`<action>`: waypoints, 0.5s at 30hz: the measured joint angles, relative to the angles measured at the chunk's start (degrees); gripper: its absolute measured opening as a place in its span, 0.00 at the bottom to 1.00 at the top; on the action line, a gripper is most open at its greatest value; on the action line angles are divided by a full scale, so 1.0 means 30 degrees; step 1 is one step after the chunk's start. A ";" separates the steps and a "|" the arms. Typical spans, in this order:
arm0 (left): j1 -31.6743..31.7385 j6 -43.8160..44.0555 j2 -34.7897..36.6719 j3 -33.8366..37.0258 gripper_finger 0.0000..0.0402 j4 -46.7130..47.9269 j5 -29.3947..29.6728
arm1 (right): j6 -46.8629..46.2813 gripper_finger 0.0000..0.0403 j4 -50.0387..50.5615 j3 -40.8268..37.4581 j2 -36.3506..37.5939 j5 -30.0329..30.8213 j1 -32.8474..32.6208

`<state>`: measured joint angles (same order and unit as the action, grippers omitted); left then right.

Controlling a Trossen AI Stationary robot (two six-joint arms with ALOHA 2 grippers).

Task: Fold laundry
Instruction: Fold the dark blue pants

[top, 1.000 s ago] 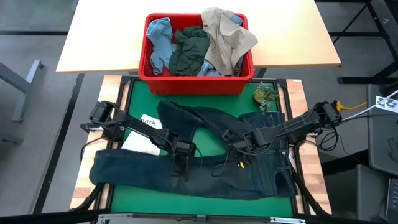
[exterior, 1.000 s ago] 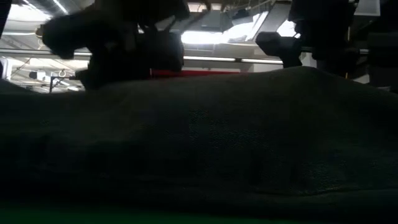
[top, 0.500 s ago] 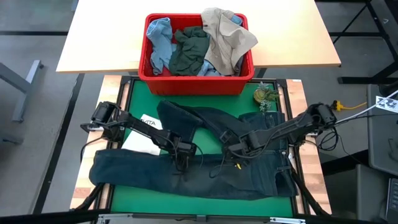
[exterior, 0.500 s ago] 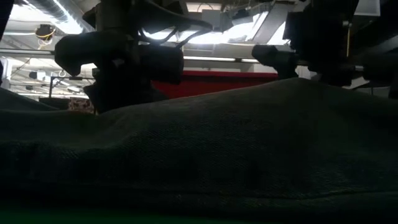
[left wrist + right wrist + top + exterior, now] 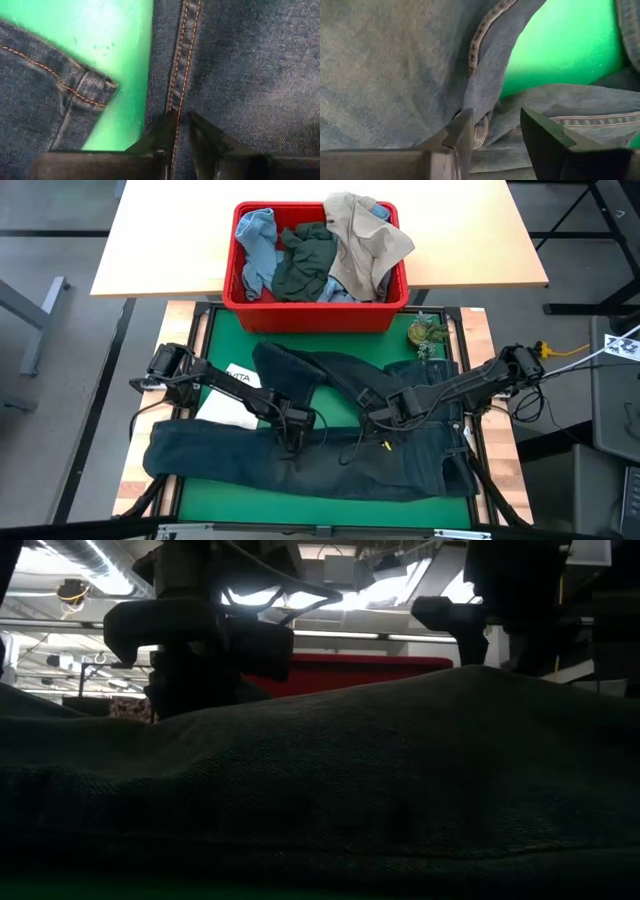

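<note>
**Both hands down on the jeans**

The dark jeans (image 5: 310, 450) lie spread across the green mat (image 5: 225, 345) on the tabletop, one leg stretched sideways, the other angled up toward the red bin (image 5: 315, 305) of clothes. The left hand (image 5: 181, 131) presses on the seam partway down the leg, its fingers nearly together with the stitched seam pinched between them. The right hand (image 5: 495, 132) sits near the crotch, fingers apart, straddling a fold of denim. A white bag (image 5: 235, 395) peeks out beneath the left arm
</note>
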<state>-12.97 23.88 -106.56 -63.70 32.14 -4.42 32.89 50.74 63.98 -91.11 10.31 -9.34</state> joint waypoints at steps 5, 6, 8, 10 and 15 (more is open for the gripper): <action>0.0000 0.0041 0.0000 0.0000 0.07 0.0073 0.0160 | -0.0009 0.40 0.0455 -0.0151 -0.0007 -0.0007 0.0000; 0.0000 0.0051 0.0000 0.0000 0.04 0.0087 0.0204 | -0.0028 0.40 0.0560 -0.0165 -0.0007 -0.0007 0.0000; 0.0002 0.0198 -0.0002 0.0007 0.01 0.0103 0.0199 | -0.0255 0.40 0.0703 -0.0167 -0.0007 0.0005 0.0000; 0.0000 0.0397 -0.0007 0.0007 0.01 0.0099 0.0219 | -0.0442 0.40 0.0886 -0.0167 -0.0009 0.0053 0.0000; 0.0000 0.0519 0.0154 0.0058 0.00 0.0074 0.0201 | -0.0475 0.40 0.1445 -0.0167 -0.0007 0.0204 0.0000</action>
<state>-12.97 25.43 -106.10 -63.53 32.36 -3.81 31.46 55.07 63.48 -91.13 10.92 -9.34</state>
